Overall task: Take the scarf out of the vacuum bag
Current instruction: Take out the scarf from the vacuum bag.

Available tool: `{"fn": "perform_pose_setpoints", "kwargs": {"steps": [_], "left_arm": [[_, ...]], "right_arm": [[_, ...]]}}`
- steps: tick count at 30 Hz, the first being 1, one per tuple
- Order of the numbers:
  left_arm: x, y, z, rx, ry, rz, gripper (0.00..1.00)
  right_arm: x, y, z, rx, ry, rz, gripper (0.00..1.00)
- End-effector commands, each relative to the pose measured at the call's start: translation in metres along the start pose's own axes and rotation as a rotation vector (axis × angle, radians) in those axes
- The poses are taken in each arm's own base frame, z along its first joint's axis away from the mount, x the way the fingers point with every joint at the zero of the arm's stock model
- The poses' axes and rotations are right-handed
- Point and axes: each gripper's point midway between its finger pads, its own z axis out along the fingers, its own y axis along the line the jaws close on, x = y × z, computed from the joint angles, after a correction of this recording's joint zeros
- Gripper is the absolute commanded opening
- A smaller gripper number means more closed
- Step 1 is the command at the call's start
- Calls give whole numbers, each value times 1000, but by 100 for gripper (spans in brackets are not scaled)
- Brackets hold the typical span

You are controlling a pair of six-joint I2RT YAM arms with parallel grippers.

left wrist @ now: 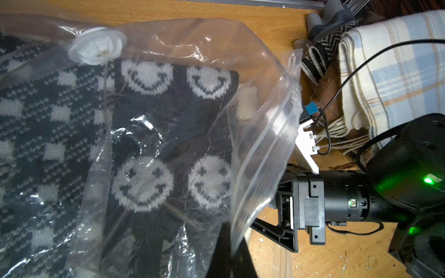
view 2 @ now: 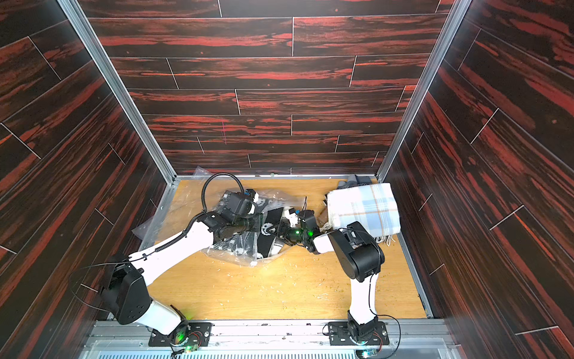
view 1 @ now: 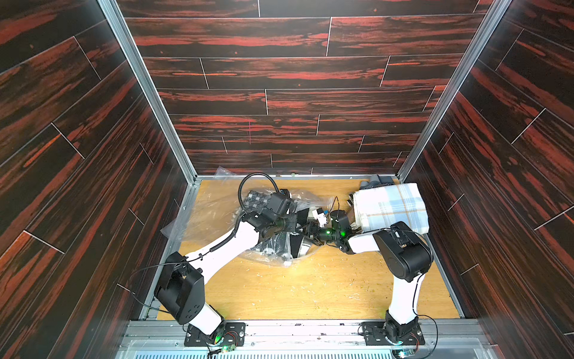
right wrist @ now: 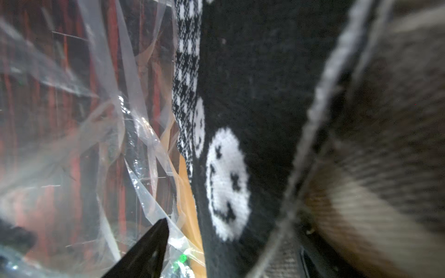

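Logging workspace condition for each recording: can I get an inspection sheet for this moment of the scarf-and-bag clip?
Surface: wooden tabletop, scuffed, with scattered pale flecks.
Job's things: vacuum bag, mouth facing the right arm; smiley scarf inside it.
Clutter: plaid scarf atop other folded textiles, far right corner.
Grippers: left gripper shut on the bag's zip edge; right gripper open, reaching into the bag mouth.
Cables: black hose loops above the left arm; thin wire by the right wrist.
Surroundings: dark red wood-look walls, metal frame.
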Motion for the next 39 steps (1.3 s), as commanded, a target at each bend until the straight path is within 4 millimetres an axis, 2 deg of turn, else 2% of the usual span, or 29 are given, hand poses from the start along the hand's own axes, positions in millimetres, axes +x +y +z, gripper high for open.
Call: {"fn": "perform_pose_setpoints", "kwargs": {"steps": [1,4,7,9,19,26,29,30,36,39], "left_arm": [[5,3,-11,-16,6,5,0],[5,5,-12,-20,2,8,0],[4,4,-14,-20,-5,11,0],[2,3,-14,-17,-7,13,0],[2,2,-17,-10,-9,16,0],[2,3,-18,-13,-10,21,0],[1,3,-18,-14,-11,21,0],[1,3,-19,-13,-11,20,0],[0,3,-21,-13,-19,20,0],[-2,3,-22,-16,-25,20,0]], "right_arm": [[-1,25,9,-42,21,-12,81],[2,52,11,-78,35,-40,80],[3,67,11,-88,36,-63,80],[2,63,12,-73,33,-54,80],[14,8,31,-38,24,122,77],[11,6,32,-84,-12,180,68],[10,9,31,-83,-17,177,58],[9,10,30,-83,-19,174,48],[6,18,24,-57,-35,131,6],[5,19,19,-24,-37,111,0]]}}
